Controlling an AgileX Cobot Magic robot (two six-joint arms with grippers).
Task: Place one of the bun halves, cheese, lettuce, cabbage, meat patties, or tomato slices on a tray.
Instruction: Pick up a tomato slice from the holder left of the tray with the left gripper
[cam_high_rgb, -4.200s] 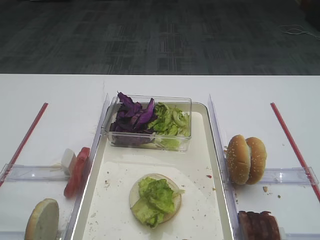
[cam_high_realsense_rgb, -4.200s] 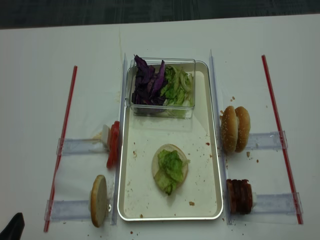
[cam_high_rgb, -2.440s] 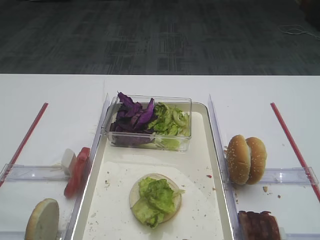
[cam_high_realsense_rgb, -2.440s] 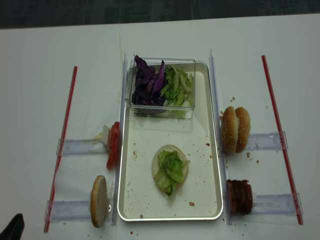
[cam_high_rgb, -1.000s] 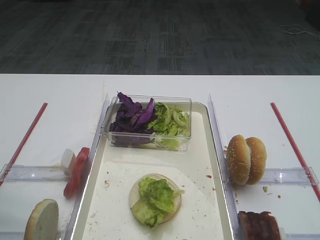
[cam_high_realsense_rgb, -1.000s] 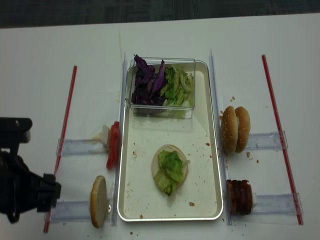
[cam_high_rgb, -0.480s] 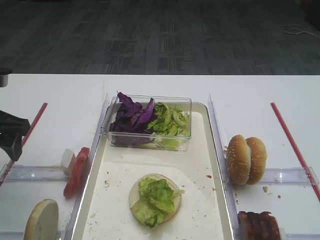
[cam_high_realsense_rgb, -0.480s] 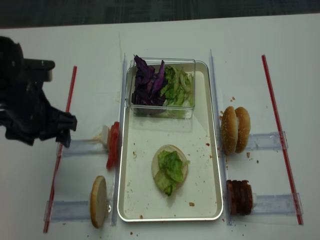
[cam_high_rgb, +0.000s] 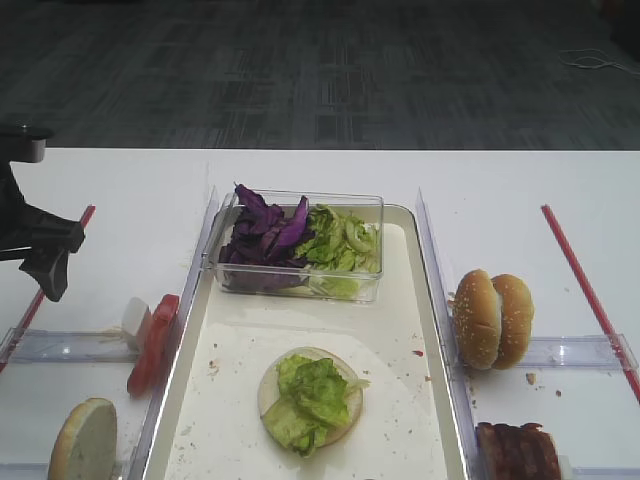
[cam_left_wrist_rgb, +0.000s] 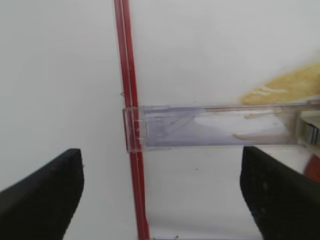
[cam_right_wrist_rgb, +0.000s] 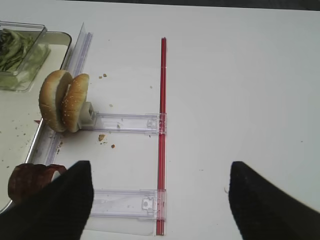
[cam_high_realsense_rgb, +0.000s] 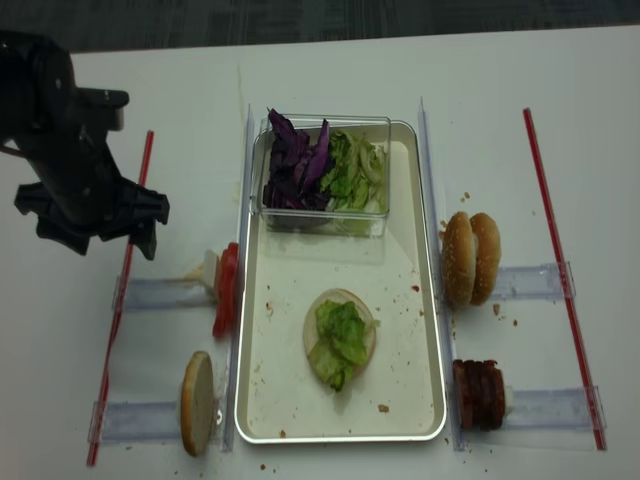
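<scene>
The left gripper (cam_high_realsense_rgb: 100, 235) had come into view over the last second, swinging up from the near-left corner to hang over the red strip (cam_high_realsense_rgb: 128, 262) and the clear rail (cam_left_wrist_rgb: 210, 126) on the table's left; its jaws stood wide apart with nothing between them. Just to its right, the tomato slices (cam_high_realsense_rgb: 226, 290) stood on edge against the tray's outer left wall, untouched, and a bun half (cam_high_realsense_rgb: 196, 402) stood nearer the front. That approach suggested the tomato was the next piece to be fetched, though the arm was not yet over it. On the tray (cam_high_realsense_rgb: 400, 330), a bun half topped with lettuce (cam_high_realsense_rgb: 340, 338) lay unmoved in the middle, with the clear box (cam_high_realsense_rgb: 325, 176) of cabbage (cam_high_realsense_rgb: 295, 160) and more lettuce at the far end. To the right stood two bun halves (cam_high_realsense_rgb: 472, 258) and the patties (cam_high_realsense_rgb: 480, 392), also unmoved. The right gripper (cam_right_wrist_rgb: 155, 200) hung back over the table's right side, jaws spread and empty.
</scene>
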